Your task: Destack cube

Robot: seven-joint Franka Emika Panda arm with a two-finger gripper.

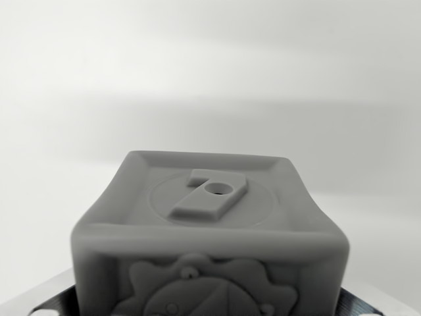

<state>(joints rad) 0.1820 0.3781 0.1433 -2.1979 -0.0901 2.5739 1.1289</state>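
Note:
A grey cube [207, 224] fills the lower half of the wrist view, very close to the camera. Its upper face carries a raised numeral 7 with a small hole in it, and its near face shows a sun-like relief. My gripper [207, 306] is shut on the cube. Only the dark finger edges show, pressed against its sides, at the bottom left [56, 297] and bottom right [358, 306]. No second cube is visible; whatever lies beneath the held cube is hidden.
Behind the cube there is only a plain white surface [210, 79] with a soft grey shadow band across it.

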